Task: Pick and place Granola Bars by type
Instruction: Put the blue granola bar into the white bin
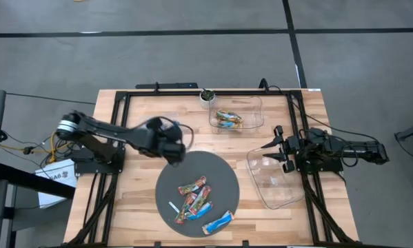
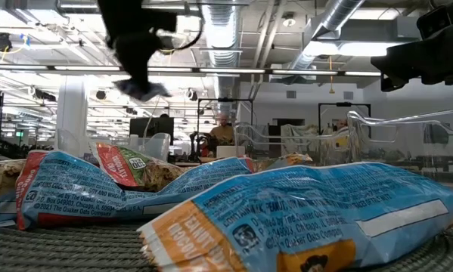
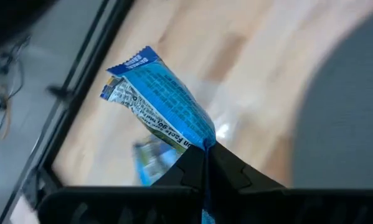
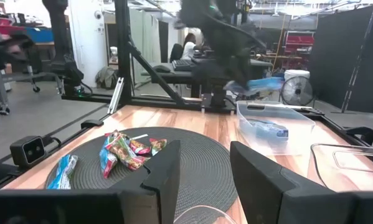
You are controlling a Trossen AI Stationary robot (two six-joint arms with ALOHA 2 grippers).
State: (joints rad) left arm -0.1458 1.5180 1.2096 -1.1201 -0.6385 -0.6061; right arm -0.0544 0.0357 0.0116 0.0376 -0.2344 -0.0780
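My left gripper is shut on a bright blue granola bar. It hangs above the wooden table by the far left edge of the round grey mat. Several more granola bars lie on the mat, red and multicoloured ones in a heap and a blue one at the near edge. A thin white stick lies beside them. My right gripper waits open at the table's right side, over a clear container, with nothing between its fingers. My left gripper pinches the blue bar by one end of its wrapper between its two fingers. The fingers slant downward. The rest of the bar sticks out past the fingertips, its crimped far end free, and is lifted clear of the table and mat.
A second clear container at the far middle of the table holds a few bars. A small cup stands next to it. A black frame runs round the table's edges. In the low view, bars fill the foreground.
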